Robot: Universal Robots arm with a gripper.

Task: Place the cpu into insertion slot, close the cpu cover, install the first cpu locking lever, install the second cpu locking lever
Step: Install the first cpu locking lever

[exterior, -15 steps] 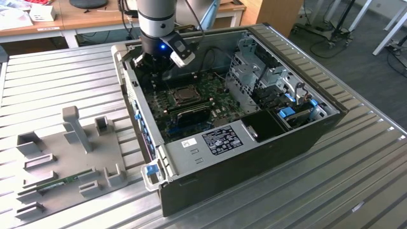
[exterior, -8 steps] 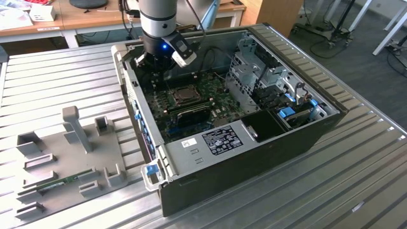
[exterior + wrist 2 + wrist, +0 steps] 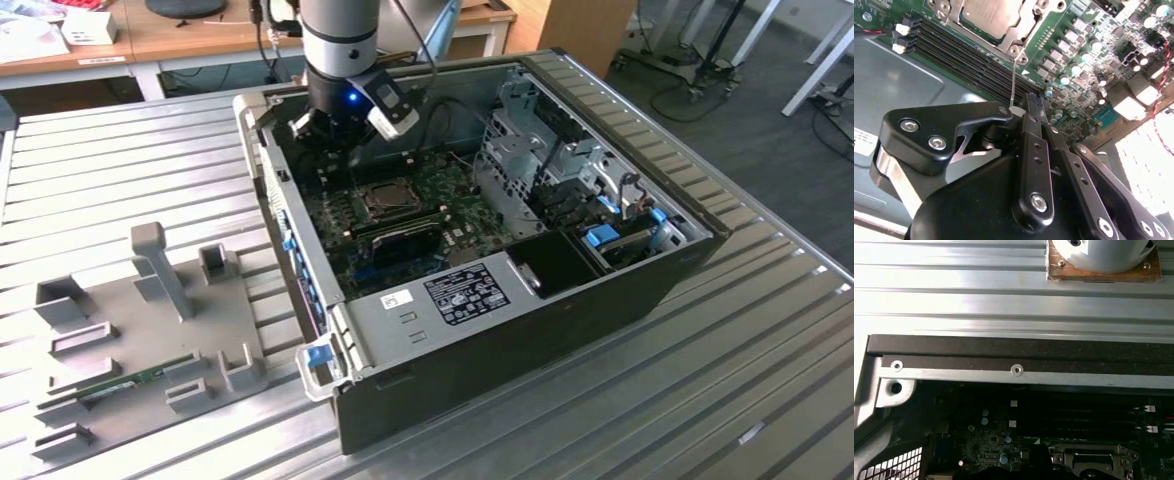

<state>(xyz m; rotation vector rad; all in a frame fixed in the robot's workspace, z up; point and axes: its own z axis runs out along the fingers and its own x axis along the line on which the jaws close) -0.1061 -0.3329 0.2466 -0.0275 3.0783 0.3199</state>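
Note:
The cpu [image 3: 989, 15] lies flat in the insertion slot, its silvery top showing through the hollow centre of the cpu cover [image 3: 1021, 42], which is folded down over it. A thin wire cpu locking lever [image 3: 1013, 82] runs from the cover's corner to my gripper [image 3: 1016, 107], whose black fingers [image 3: 1026, 125] are shut on the lever's end. In the exterior view the gripper [image 3: 334, 130] hangs inside the open computer case, just behind the covered socket [image 3: 387, 197]. The first wrist view catches the cover's edge [image 3: 1094, 459].
Long black memory slots [image 3: 964, 55] run beside the socket. A metal drive cage [image 3: 547, 160] and cables fill the case on the exterior view's right. The case wall [image 3: 1014, 347] rises close behind the gripper. A grey fixture plate [image 3: 147, 330] lies on the ribbed table.

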